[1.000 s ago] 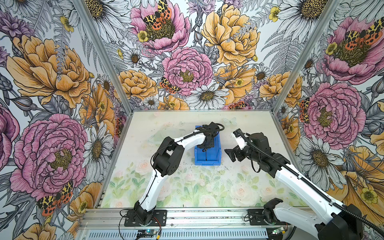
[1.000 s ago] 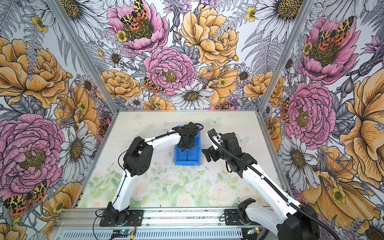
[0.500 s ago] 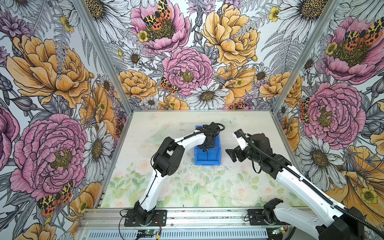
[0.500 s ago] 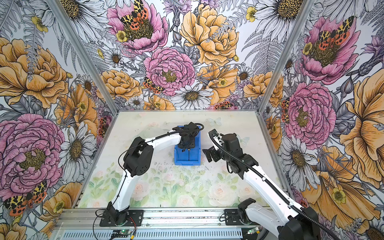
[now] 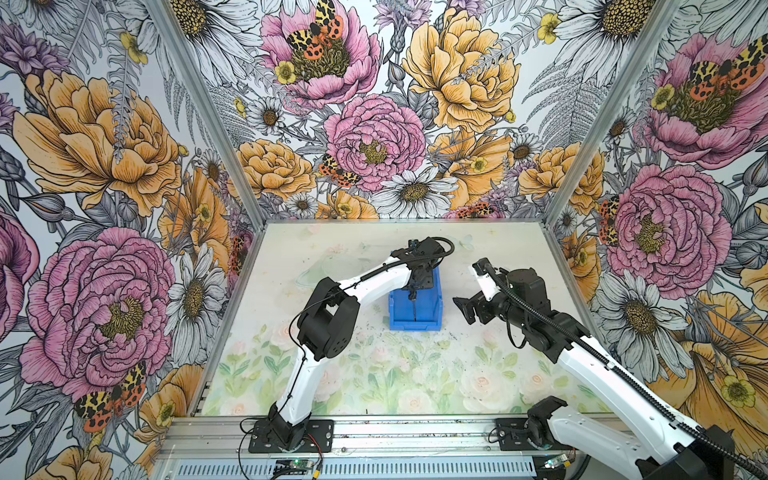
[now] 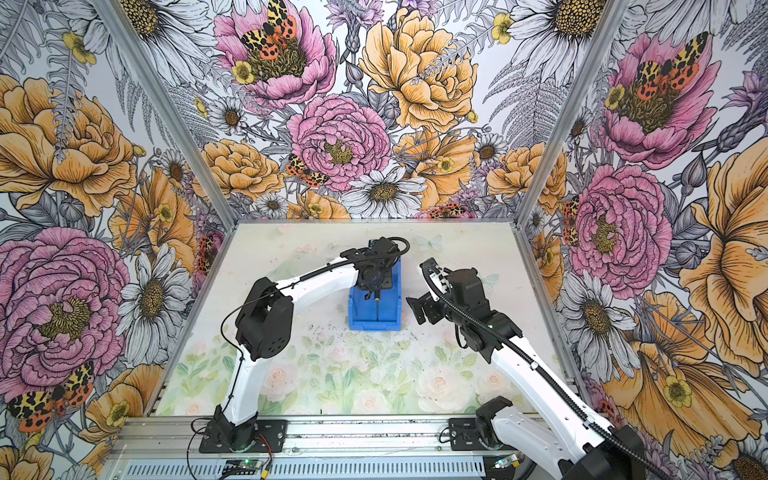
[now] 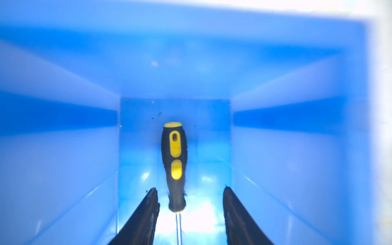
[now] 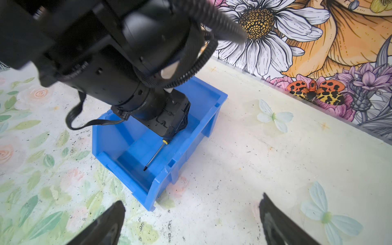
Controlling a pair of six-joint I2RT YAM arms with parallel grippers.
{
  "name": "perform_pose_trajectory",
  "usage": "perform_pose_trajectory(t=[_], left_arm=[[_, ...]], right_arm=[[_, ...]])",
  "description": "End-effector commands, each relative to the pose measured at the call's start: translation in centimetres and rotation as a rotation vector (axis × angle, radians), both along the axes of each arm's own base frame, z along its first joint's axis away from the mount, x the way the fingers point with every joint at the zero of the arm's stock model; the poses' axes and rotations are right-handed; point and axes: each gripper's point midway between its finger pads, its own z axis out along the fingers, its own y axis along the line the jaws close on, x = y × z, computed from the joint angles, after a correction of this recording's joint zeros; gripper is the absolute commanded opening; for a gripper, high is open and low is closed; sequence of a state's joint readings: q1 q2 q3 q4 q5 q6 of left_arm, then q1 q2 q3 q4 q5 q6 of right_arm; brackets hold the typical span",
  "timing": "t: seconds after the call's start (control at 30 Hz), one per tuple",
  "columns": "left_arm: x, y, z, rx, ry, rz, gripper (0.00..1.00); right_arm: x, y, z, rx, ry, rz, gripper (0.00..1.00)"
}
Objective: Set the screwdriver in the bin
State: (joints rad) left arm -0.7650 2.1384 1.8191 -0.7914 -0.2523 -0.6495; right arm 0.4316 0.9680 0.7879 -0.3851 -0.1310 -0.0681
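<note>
Top views are both showing us the bin (image 5: 415, 327) standing on the table (image 5: 374, 374), nearer the far edge than the near one and about midway between the side edges. The left gripper (image 5: 414, 293) is reaching down into the bin's far half. A thin dark line, the shaft of the screwdriver (image 6: 377, 309), is lying along the bin floor toward the low front lip. The right gripper (image 5: 463, 311) is hanging just beside the bin's right wall, apart from it.

Left wrist view: we are looking along the inside of the bin (image 7: 63, 148). The screwdriver (image 7: 174, 161) is lying flat on the blue floor. The left gripper's fingers (image 7: 148, 212) are standing on either side of it with blue showing in both gaps, so the jaws are parted and gripping nothing.

Right wrist view: we are seeing the bin (image 8: 161, 191) with the left arm (image 8: 118, 63) over it and the screwdriver (image 8: 153, 156) resting inside. The right gripper's fingers (image 8: 282, 222) are spread wide over bare table, holding nothing.
</note>
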Motion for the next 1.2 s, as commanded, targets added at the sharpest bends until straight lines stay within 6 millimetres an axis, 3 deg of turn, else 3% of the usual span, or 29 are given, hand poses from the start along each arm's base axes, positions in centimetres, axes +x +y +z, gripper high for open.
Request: perform_pose_trajectory(t=[0.0, 0.13, 0.27, 0.37, 0.4, 0.63, 0.7, 0.93, 1.17], left_arm=[[-0.4, 0.4, 4.4, -0.034, -0.084, 0.023, 0.52], [-1.3, 1.0, 7.2, -0.021, -0.15, 0.003, 0.54], [-2.2, 2.3, 8.7, 0.008, -0.185, -0.015, 0.57], [-2.8, 3.4, 9.3, 0.01, -0.194, -0.042, 0.68], [-3.0, 4.1, 10.5, -0.003, -0.214, -0.05, 0.72], [-4.5, 9.0, 12.6, -0.03, -0.268, -0.072, 0.9], [-4.8, 10.1, 12.7, -0.066, -0.29, -0.075, 0.98], [-6.0, 13.7, 11.7, -0.08, -0.34, -0.065, 0.99], [-7.5, 20.2, 11.9, -0.033, -0.467, 0.096, 0.99]], right_arm=[[0.2, -0.2, 0.4, 0.011, -0.015, -0.013, 1.0], [0.4, -0.4, 0.2, 0.015, -0.003, -0.039, 0.99], [0.8, -0.8, 0.1, 0.024, 0.008, -0.084, 0.99], [1.3, -1.3, -0.4, 0.018, 0.024, -0.129, 0.99], [1.5, -1.5, -0.5, 0.012, 0.028, -0.145, 1.0], [2.7, -3.1, -0.2, 0.063, 0.036, -0.307, 0.99], [3.0, -3.5, -0.6, 0.053, 0.047, -0.344, 0.99], [3.0, -5.6, -1.0, 0.04, 0.026, -0.461, 1.0], [1.7, -8.2, -1.8, 0.025, -0.076, -0.546, 0.99]])
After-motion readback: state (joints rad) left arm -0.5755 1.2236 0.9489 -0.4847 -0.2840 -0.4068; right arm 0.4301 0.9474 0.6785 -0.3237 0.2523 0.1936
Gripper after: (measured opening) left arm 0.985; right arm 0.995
